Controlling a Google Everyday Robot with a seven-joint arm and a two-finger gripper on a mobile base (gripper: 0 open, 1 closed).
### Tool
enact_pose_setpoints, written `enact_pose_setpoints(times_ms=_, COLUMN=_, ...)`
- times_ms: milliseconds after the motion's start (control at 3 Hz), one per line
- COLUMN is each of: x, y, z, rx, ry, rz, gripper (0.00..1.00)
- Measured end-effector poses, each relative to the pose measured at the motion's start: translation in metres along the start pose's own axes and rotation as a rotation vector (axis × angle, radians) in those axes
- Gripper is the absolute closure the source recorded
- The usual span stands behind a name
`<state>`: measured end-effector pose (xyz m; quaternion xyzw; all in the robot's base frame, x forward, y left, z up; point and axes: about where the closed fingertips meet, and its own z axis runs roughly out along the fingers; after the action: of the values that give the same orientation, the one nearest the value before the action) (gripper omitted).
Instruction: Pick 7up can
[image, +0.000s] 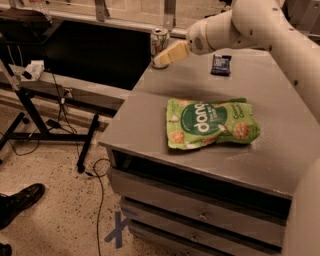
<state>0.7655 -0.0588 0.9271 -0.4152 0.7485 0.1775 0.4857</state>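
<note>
1. Camera view (sole view). Step in hand, judged: final approach to the 7up can (159, 36). Grasp not confirmed, lift not begun, can's base on the cabinet top (280, 150).
2. Gripper (160, 60) at the far left corner of the cabinet top, at about rim height by the can's right side, overlapping its lower part in this view. Touching or just in front: cannot tell. Open or closed: cannot tell either, with only one cream-coloured side of the gripper presented to the camera.
3. Arm (250, 25) reaching in from the upper right, above the rear of the surface, well clear of the other items.
4. Next move, judged: needs the can centred between the jaws, then a firm close on the body below the rim, then a straight lift. Can near the back left edge, so a sideways nudge likely to tip it or push it off.
5. Can: upright, small cylinder, silver top rim, pale body with green marking, print too small to read. Thin-walled by the look, so probably light and easy to topple.
6. Elsewhere: green snack bag (212, 122) flat at mid-surface, well apart from the can. Dark blue wrapper (221, 64) near the rear, to the right of the gripper. Neither in the approach path.
7. Floor: black shoe (20, 200) at lower left, blue tape cross (119, 230) before the drawers (200, 215).
</note>
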Motion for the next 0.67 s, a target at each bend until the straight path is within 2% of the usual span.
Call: enact_pose_setpoints(times_ms=667, x=-0.022, y=-0.022, z=0.073, rx=-0.042, ry=-0.141, rz=0.015, gripper=0.00)
